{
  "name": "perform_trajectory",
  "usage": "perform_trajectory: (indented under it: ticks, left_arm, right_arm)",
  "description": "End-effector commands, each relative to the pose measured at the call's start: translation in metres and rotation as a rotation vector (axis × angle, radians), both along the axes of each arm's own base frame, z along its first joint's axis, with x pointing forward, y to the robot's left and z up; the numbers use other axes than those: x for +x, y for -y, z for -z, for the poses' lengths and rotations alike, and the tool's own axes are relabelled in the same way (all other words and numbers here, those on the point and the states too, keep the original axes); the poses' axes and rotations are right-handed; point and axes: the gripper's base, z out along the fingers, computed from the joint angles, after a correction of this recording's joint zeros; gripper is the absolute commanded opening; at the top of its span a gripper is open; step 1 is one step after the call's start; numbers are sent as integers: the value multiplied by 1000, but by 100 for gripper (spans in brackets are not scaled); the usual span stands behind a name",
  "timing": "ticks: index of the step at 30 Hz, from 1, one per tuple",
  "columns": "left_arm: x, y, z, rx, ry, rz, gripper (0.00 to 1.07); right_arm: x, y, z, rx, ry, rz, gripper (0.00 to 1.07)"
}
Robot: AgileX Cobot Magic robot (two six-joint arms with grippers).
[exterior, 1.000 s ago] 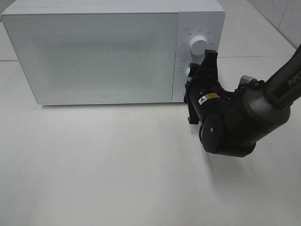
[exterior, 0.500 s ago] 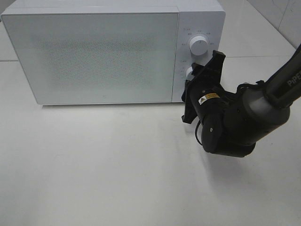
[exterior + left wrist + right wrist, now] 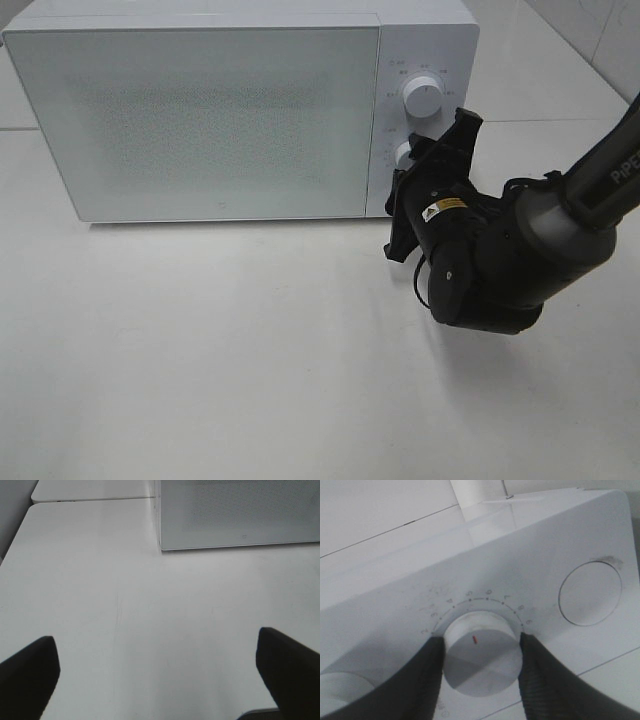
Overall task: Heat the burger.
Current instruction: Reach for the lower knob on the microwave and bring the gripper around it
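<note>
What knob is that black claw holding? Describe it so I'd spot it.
Find the white microwave, then its control panel on the right. Of two round white knobs, it is the lower knob, ringed by numbers, red-marked, pinched by the right gripper.

1. right arm point(image 3: 560, 215): chunky matte black, rounded wrist housing, grey collar behind it, white PIPER lettering point(image 3: 622, 160) further back.
2. right gripper point(image 3: 432, 150): black, tiny yellow warning sticker point(image 3: 450, 206) behind the fingers, finely ribbed pads point(image 3: 545, 680).
3. left gripper point(image 3: 156, 640): two plain black wedge tips.
</note>
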Motion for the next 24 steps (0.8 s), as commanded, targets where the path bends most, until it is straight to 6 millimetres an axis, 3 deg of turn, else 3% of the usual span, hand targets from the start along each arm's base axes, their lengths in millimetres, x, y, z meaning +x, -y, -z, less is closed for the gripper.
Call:
perform_trajectory:
  ticks: [1,3,5,11,18,24]
  left_arm:
    - [-3,1,0,-6,38,-7,100]
    - [-3,1,0,-6,38,-7,100]
    - [-3,1,0,-6,38,-7,100]
    - [-3,1,0,-6,38,-7,100]
    - [-3,1,0,-6,38,-7,100]
    - [-3,1,0,-6,38,-7,100]
  right_arm:
    - [7,-4,-25,3,212,1,12]
    - [7,-4,-25,5,210,8,14]
    - [7,-1,-24,-14,204,39,26]
    - [7,2,-23,-63,194,67,41]
    - [7,4,-24,-88,190,85,46]
    - [6,4,-31,-191,201,75,68]
